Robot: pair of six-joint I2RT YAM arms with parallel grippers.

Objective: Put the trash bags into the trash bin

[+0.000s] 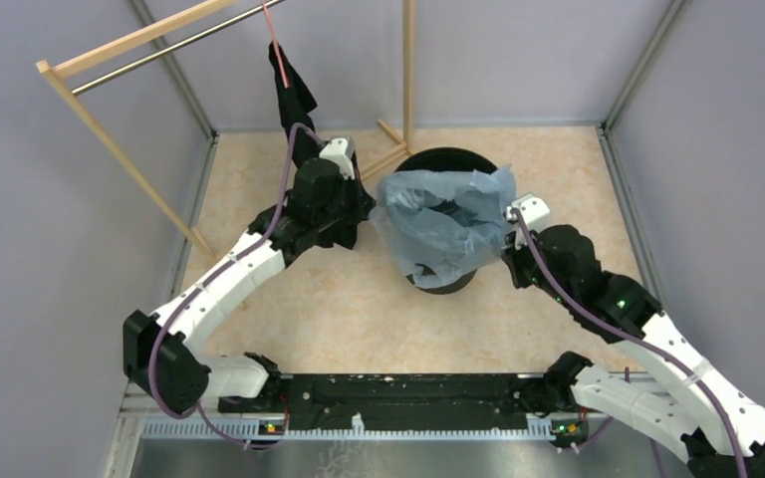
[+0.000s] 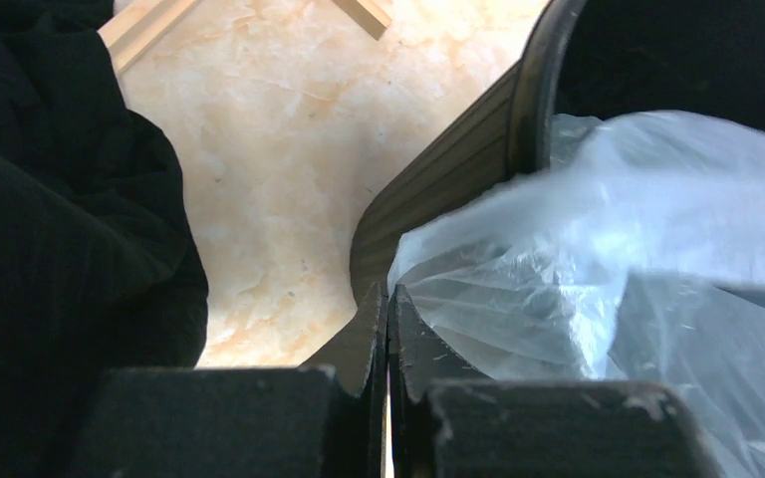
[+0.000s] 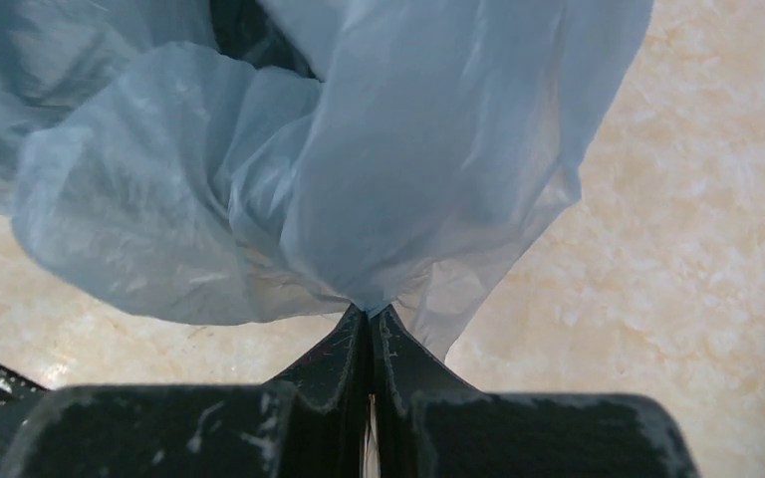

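Observation:
The pale blue see-through trash bag [image 1: 443, 224] is spread over the mouth of the black ribbed trash bin [image 1: 448, 154] and hangs down its near side. My left gripper [image 1: 367, 214] is at the bag's left edge, next to the bin wall [image 2: 438, 189]. Its jaws [image 2: 388, 291] are pressed together, with the film [image 2: 598, 249] meeting their tip. My right gripper [image 1: 510, 239] is at the bag's right edge. It [image 3: 369, 311] is shut on a gathered pinch of the bag [image 3: 359, 179]. Most of the bin's inside is hidden by the bag.
A black garment [image 1: 294, 95] hangs from a wooden rack [image 1: 110, 45] just behind my left wrist and fills the left of the left wrist view [image 2: 60, 249]. A wooden post [image 1: 408, 70] stands behind the bin. Grey walls close in the beige floor [image 1: 339, 299].

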